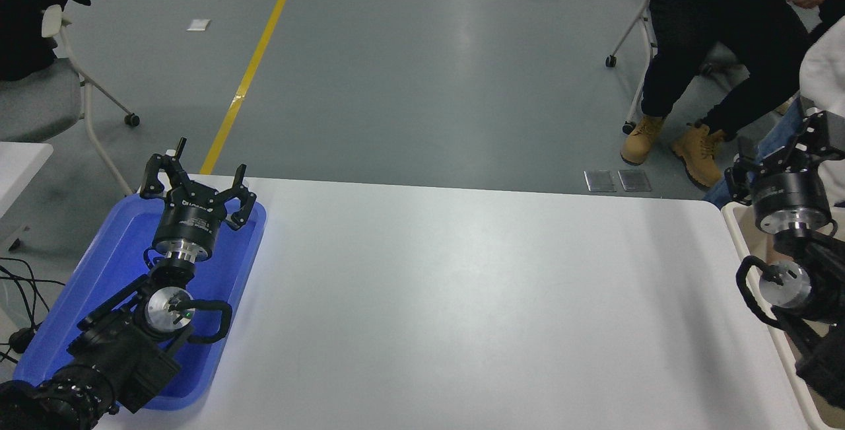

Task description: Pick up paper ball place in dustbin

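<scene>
No paper ball shows in this frame. Of the cream dustbin [731,215] only a strip of rim shows at the table's right end; the right arm covers most of it. My right gripper [780,152] is raised over the bin's far-left corner, pointing away, fingers spread and nothing visible between them. My left gripper [197,182] is parked open and empty over the blue tray [99,271] at the lower left.
The white table [462,298] spans the middle. A person in dark trousers and tan boots [686,146] sits beyond the far right corner, and another person's pale sleeve [825,73] is at the right edge. A chair [39,93] stands at far left.
</scene>
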Motion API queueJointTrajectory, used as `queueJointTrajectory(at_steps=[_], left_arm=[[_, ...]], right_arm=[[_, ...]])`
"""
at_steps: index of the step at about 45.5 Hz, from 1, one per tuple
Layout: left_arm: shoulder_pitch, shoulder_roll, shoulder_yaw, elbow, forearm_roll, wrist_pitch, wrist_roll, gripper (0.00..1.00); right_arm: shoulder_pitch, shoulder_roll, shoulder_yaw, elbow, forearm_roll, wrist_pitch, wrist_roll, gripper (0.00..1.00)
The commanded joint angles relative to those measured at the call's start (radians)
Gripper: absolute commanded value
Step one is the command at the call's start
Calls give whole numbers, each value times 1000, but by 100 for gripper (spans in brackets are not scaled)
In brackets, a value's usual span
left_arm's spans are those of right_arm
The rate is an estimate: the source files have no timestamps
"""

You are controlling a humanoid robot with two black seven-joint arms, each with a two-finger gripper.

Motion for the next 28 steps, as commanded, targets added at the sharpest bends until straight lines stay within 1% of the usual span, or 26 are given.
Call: queueJointTrajectory(at_steps=[1,9,28], left_arm=[[0,0,0,0,0,0,0,100],[0,0,0,0,1,0,0,100],[0,0,0,0,1,0,0,100]], right_arm=[[-73,67,21,17,-3,56,33,100],[-82,100,12,15,-43,88,33,100],[-51,96,6,0,-41,88,31,100]])
